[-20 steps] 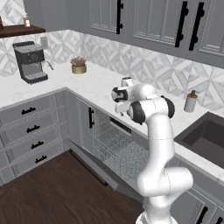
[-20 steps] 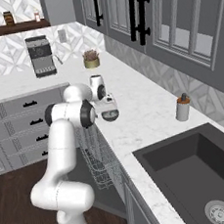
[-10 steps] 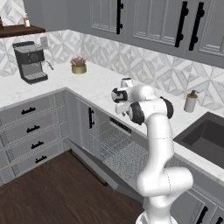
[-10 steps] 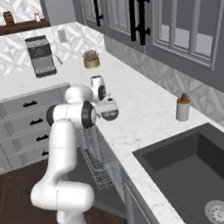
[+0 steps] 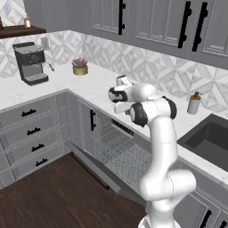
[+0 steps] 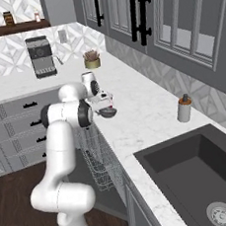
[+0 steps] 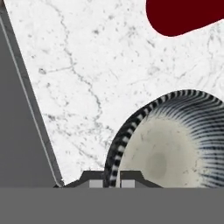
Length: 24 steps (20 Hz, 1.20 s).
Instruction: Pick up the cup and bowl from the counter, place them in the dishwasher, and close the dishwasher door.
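The bowl hangs tilted just above the white marble counter near its front edge, pale inside with a dark striped rim. My gripper is shut on the bowl's near rim, one dark fingertip on each side of it. Part of the red cup shows just beyond the bowl. From the right base view, the gripper hangs over the bowl. In the left base view the hand hides both. Below the counter the dishwasher door lies open with a wire rack above it.
A soap dispenser stands by the dark sink to the right. A potted plant and a coffee machine stand on the counter to the left. Grey drawer cabinets fill the left corner. The open door juts over the wood floor.
The jaws have gone from wide open to shut on the bowl's rim. The arm and hand have moved a little toward the far end of the counter.
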Tool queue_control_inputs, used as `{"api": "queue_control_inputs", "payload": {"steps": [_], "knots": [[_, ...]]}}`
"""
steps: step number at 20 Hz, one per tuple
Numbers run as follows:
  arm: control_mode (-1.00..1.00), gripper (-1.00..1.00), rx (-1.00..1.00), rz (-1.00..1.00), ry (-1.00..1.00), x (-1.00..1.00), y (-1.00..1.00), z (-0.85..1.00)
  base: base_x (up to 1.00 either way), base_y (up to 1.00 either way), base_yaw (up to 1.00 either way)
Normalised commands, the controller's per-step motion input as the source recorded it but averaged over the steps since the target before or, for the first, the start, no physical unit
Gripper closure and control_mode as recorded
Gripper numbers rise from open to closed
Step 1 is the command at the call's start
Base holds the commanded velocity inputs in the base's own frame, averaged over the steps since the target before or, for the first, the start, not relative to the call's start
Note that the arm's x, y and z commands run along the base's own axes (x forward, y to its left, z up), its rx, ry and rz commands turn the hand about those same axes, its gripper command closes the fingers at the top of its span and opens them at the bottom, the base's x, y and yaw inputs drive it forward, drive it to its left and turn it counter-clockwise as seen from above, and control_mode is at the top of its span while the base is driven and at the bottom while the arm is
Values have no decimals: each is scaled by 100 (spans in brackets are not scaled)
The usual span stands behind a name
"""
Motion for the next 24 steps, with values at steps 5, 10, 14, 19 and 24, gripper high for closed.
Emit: {"api": "queue_control_inputs", "payload": {"steps": [5, 10, 14, 19, 24], "knots": [[-100, 100, -9, -25, -3, -56, 77, 2, 0, 0, 0], [-100, 100, 0, -9, -7, -98, 32, 0, 0, 0, 0], [-100, 100, -1, 0, -14, -100, 0, 7, 0, 0, 0], [-100, 100, -14, 0, 0, -100, 3, 15, 0, 0, 0], [-100, 100, -14, -18, -10, -63, 40, 0, 0, 0, 0]]}}
